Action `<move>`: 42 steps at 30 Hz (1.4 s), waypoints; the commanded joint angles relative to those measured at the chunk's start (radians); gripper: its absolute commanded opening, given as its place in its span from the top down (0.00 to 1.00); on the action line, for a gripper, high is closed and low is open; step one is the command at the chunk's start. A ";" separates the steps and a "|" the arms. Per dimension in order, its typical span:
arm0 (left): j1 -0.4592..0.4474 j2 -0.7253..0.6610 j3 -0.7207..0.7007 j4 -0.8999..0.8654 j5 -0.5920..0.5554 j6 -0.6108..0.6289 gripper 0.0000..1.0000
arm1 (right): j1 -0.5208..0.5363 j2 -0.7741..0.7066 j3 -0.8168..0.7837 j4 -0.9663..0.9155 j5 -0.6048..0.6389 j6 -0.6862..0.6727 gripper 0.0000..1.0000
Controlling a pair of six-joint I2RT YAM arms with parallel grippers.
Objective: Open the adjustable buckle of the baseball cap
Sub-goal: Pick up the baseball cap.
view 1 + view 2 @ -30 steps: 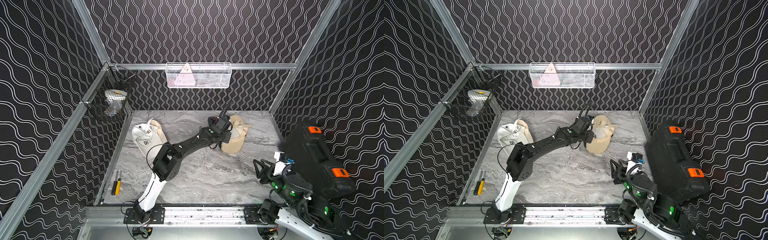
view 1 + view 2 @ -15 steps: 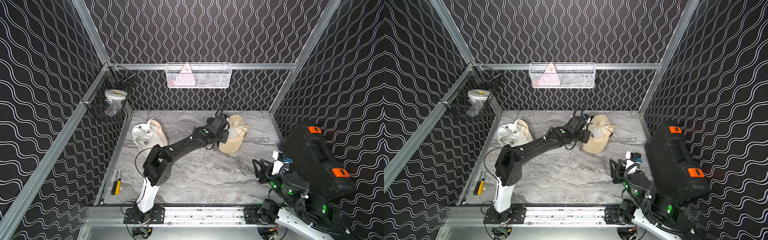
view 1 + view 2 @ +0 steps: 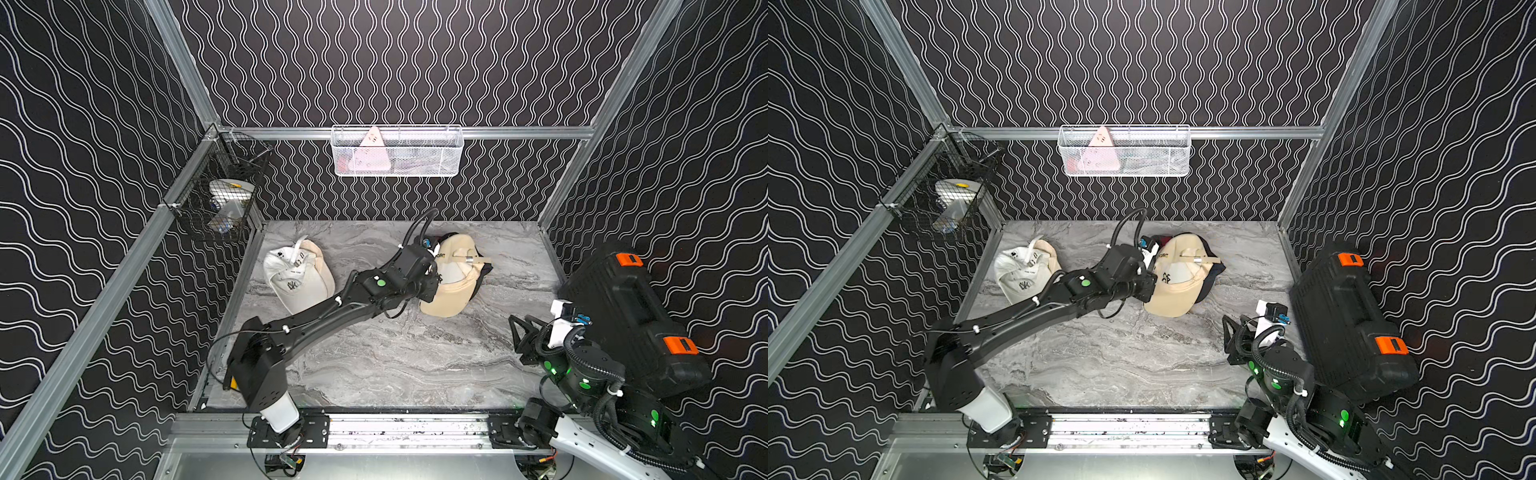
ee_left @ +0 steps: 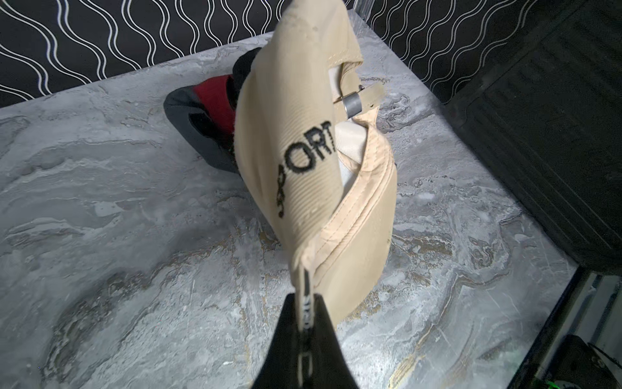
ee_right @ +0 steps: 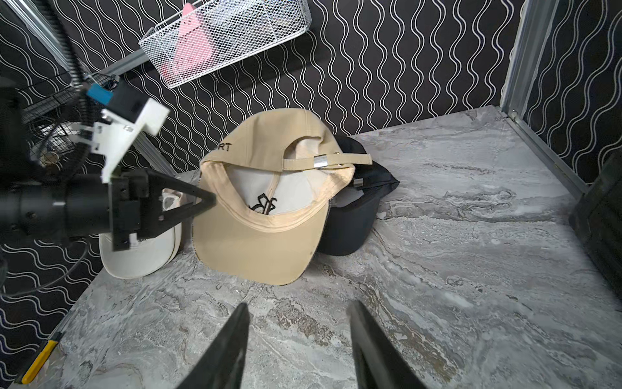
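Two caps sit on the table (image 3: 395, 361). My left tool (image 4: 304, 299) is clamped tight on the beige baseball cap (image 4: 303, 118) where brim meets crown, holding it up in the air in front of a black cap (image 5: 353, 215). The metal buckle (image 5: 321, 161) is threaded on the rear strap. My right tool (image 5: 298, 310) hangs part open, empty, well apart.

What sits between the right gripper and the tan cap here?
Nothing but bare marble tabletop, seen clearly in the right wrist view: the stretch from the right gripper to the brim of the tan cap is empty.
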 commanded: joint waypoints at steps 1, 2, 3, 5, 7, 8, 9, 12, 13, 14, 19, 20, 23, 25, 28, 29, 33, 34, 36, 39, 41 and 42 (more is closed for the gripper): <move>-0.009 -0.090 -0.041 0.012 -0.036 0.006 1.00 | 0.000 0.059 0.038 -0.018 -0.050 0.044 0.50; -0.011 -0.122 -0.056 0.004 -0.044 0.007 1.00 | 0.001 0.104 0.058 -0.033 -0.061 0.052 0.50; -0.014 -0.149 -0.072 0.000 -0.047 0.007 1.00 | 0.000 0.146 0.074 -0.045 -0.070 0.057 0.50; -0.018 -0.213 -0.106 -0.008 -0.051 0.005 1.00 | 0.000 0.241 0.103 -0.036 -0.093 0.052 0.50; -0.021 -0.265 -0.134 -0.025 -0.064 0.007 1.00 | 0.000 0.308 0.118 0.003 -0.105 0.037 0.50; -0.021 -0.292 -0.147 -0.037 -0.070 0.008 1.00 | -0.002 0.341 0.129 0.026 -0.106 0.029 0.50; -0.023 -0.317 -0.159 -0.044 -0.076 0.008 1.00 | -0.003 0.370 0.139 0.044 -0.106 0.019 0.49; -0.023 -0.384 -0.195 -0.066 -0.084 0.015 1.00 | -0.035 0.483 0.184 0.099 -0.150 -0.016 0.48; -0.023 -0.406 -0.207 -0.073 -0.089 0.019 1.00 | -0.072 0.523 0.199 0.124 -0.198 -0.029 0.47; -0.023 -0.428 -0.217 -0.076 -0.094 0.021 1.00 | -0.132 0.559 0.215 0.146 -0.271 -0.033 0.47; -0.024 -0.503 -0.254 -0.096 -0.113 0.035 1.00 | -0.545 0.711 0.241 0.347 -0.796 0.039 0.46; -0.023 -0.517 -0.259 -0.100 -0.117 0.036 1.00 | -0.584 0.748 0.263 0.362 -0.850 0.052 0.46; -0.023 -0.550 -0.278 -0.105 -0.119 0.028 1.00 | -0.633 0.820 0.323 0.389 -0.959 0.081 0.45; -0.023 -0.567 -0.294 -0.100 -0.110 0.021 1.00 | -0.640 0.826 0.321 0.419 -1.004 0.103 0.45; -0.024 -0.592 -0.322 -0.085 -0.086 -0.002 1.00 | -0.645 0.793 0.249 0.491 -1.058 0.157 0.43; -0.023 -0.600 -0.336 -0.075 -0.081 -0.012 1.00 | -0.646 0.778 0.221 0.513 -1.075 0.176 0.43; -0.023 -0.625 -0.373 -0.046 -0.076 -0.045 1.00 | -0.646 0.733 0.105 0.615 -1.143 0.250 0.42; -0.023 -0.626 -0.375 -0.043 -0.077 -0.050 1.00 | -0.646 0.724 0.075 0.639 -1.154 0.265 0.42; -0.023 -0.626 -0.377 -0.041 -0.078 -0.059 1.00 | -0.648 0.712 0.035 0.659 -1.165 0.276 0.42; -0.023 -0.629 -0.376 -0.037 -0.073 -0.075 1.00 | -0.648 0.705 -0.011 0.697 -1.190 0.294 0.42; -0.023 -0.627 -0.371 -0.036 -0.066 -0.085 1.00 | -0.648 0.703 -0.037 0.734 -1.195 0.307 0.42; -0.024 -0.624 -0.368 -0.035 -0.064 -0.087 1.00 | -0.648 0.705 -0.046 0.756 -1.196 0.311 0.42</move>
